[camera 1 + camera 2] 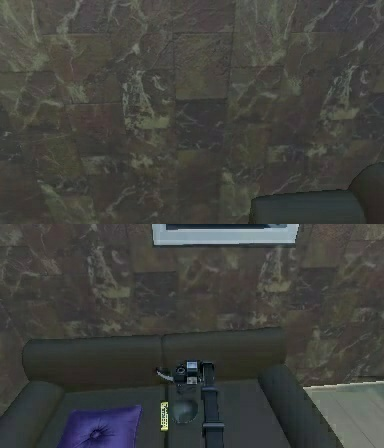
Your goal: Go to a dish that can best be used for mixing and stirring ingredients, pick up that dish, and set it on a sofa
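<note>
Small dark rounded dish [183, 412] lying mid-seat on a dark sofa [100, 359], beside the robot's arm [212, 416], purple cushion [100, 429] toward one end of the seat, cannot tell whether the jaws hold anything.

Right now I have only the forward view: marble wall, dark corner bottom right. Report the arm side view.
Observer: A dark sofa stands along the wall; the arm reaches over its seat.
Operator: Now its far end.
Observer: The gripper shows against the backrest; I cannot tell whether it holds anything.
Operator: List what lies on the seat.
Observer: A purple cushion, a small yellow-green strip and a dark round thing beside the arm.
</note>
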Tool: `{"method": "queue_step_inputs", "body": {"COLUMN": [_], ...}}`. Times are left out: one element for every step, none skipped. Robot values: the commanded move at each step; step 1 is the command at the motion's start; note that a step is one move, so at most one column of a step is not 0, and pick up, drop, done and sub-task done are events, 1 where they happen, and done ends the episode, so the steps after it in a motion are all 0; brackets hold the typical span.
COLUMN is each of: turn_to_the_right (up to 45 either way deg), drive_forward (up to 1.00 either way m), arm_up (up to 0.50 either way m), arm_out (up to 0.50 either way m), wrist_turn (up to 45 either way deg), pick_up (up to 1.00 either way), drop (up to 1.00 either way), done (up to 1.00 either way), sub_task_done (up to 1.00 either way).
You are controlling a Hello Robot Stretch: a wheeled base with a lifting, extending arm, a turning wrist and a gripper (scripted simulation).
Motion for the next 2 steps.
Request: {"method": "queue_step_inputs", "body": {"turn_to_the_right": [0.0, 0.0], "drive_forward": [0.0, 0.0], "arm_up": [0.0, 0.0], "arm_out": [-0.08, 0.0], "wrist_turn": [0.0, 0.0], "pick_up": [0.0, 0.0], "drop": [0.0, 0.0], "done": [0.0, 1.0], "sub_task_done": [0.0, 0.0]}}
